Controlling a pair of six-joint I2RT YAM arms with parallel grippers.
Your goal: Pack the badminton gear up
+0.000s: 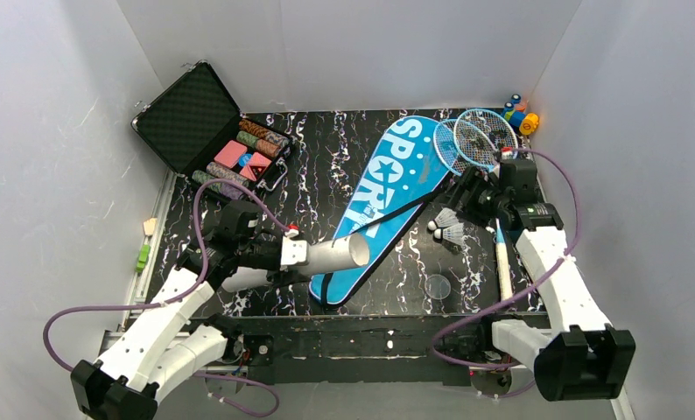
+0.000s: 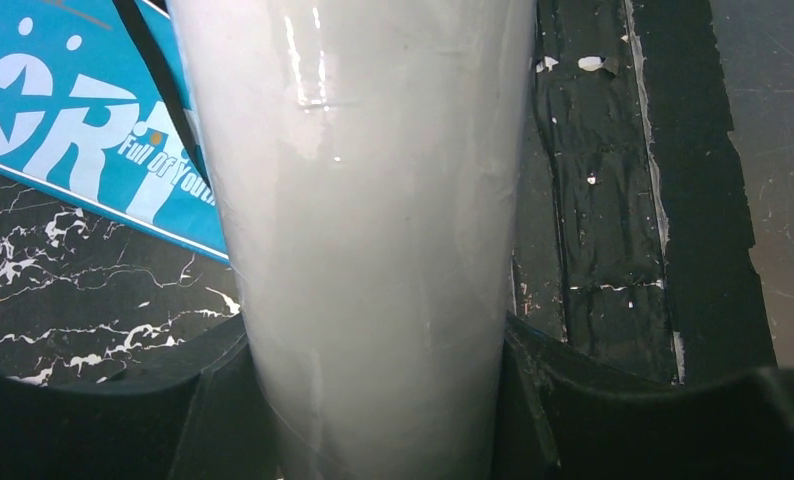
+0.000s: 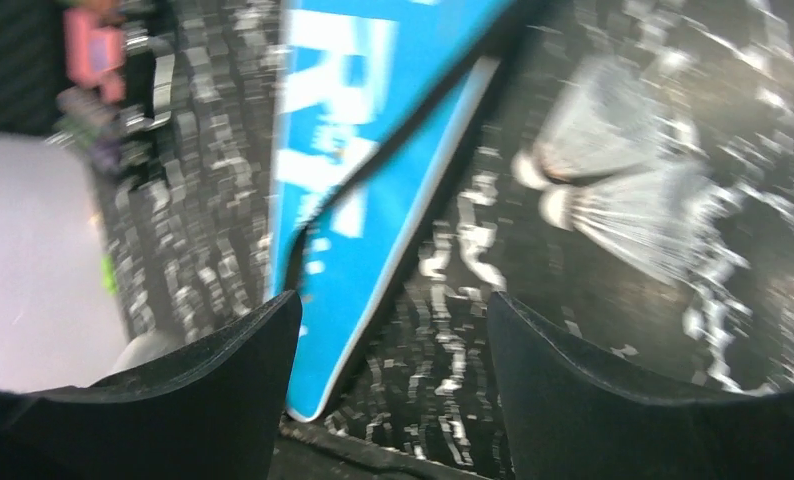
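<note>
My left gripper (image 1: 293,254) is shut on the long white tube (image 1: 333,255), held level with its open end over the narrow end of the blue SPORT bag (image 1: 388,188). In the left wrist view the tube (image 2: 373,200) fills the space between the jaws of the gripper (image 2: 373,400), with the bag (image 2: 63,130) and black strap (image 2: 158,80) behind it. My right gripper (image 1: 460,198) is open and empty above two white shuttlecocks (image 1: 450,226). In the blurred right wrist view, the gripper (image 3: 393,330) has the shuttlecocks (image 3: 623,200) ahead to the right and the bag (image 3: 353,200) to the left. Two blue rackets (image 1: 475,138) lie at the back right.
An open black case of coloured chips (image 1: 213,131) stands at the back left. A small orange-and-blue toy (image 1: 521,115) sits in the back right corner. A clear round lid (image 1: 438,286) lies near the front edge. A white racket handle (image 1: 502,262) runs beside my right arm.
</note>
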